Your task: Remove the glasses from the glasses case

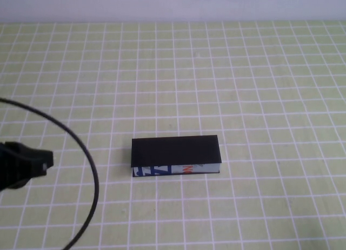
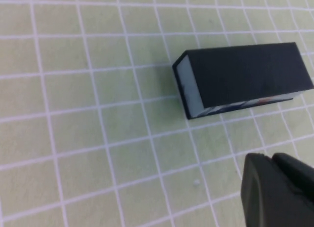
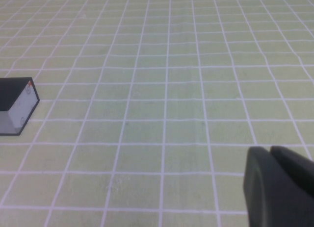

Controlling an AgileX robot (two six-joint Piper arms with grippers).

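From above, the glasses case (image 1: pixel 175 155) lies shut mid-table, my left gripper (image 1: pixel 32 162) well to its left. My left wrist camera shows the case (image 2: pixel 245 75) near that gripper (image 2: pixel 277 190). My right wrist camera shows the right gripper (image 3: pixel 279 185) well apart from the case (image 3: pixel 17 103). I cannot tell either grip's state.

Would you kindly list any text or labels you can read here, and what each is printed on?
Case front side: blue and red print, too blurred to read.
Nothing else bears text.
Left tool sits at the table's left edge; the right tool shows only in its own wrist view, away from the case.
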